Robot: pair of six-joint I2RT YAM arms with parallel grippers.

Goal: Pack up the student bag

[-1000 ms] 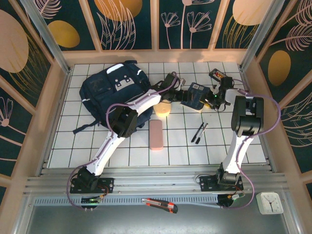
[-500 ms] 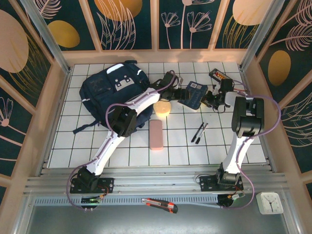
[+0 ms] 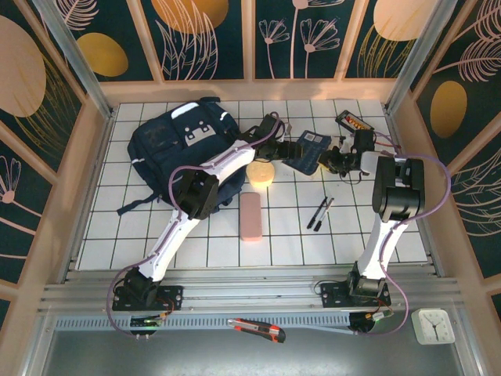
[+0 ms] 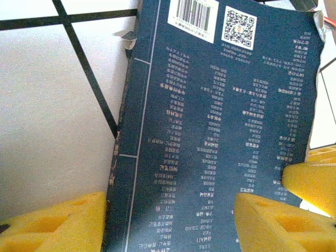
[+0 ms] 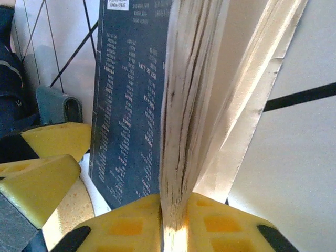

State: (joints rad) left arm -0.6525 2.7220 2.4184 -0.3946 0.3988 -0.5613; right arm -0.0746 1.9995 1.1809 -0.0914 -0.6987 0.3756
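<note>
The table [image 3: 156, 235] is white, ruled with a black grid. A navy backpack [image 3: 168, 149] lies at its far left. Just right of the backpack sits a round pale-yellow disc [image 3: 261, 174], with a pink oblong case [image 3: 250, 216] nearer the front. Two dark pens [image 3: 319, 213] lie well right of the backpack, and a small black gadget [image 3: 350, 121] lies farther right still.

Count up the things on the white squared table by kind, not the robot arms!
student bag: 1
book: 1
pens: 2
pink case: 1
yellow round thing: 1
black-and-orange gadget: 1
small teal-blue case: 1
Total: 8
</note>
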